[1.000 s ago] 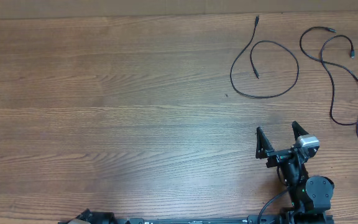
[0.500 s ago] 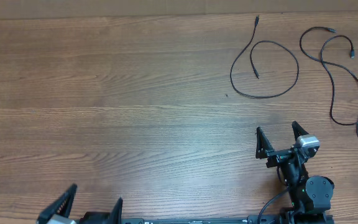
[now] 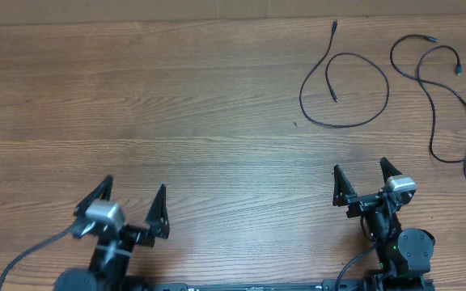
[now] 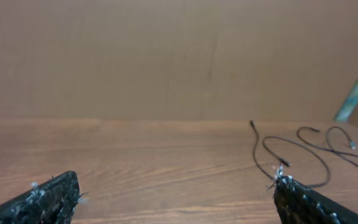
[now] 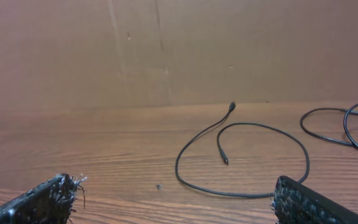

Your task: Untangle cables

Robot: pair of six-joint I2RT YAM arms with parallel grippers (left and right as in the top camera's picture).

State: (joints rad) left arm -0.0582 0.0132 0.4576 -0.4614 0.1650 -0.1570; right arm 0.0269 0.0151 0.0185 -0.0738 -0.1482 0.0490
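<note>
Both arms' jaws stood wide open and empty near the front of the surface (image 3: pixel 176 105), while the shorter cable (image 3: pixel 346 127) lay right of centre, apart from the longer cable (image 3: pixel 431 121), so separating looked done, the next move perhaps straightening the longer one's coils.

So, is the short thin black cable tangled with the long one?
Free. The short thin black cable lies in its own loop, bare wooden table between it and the long black cable.
</note>
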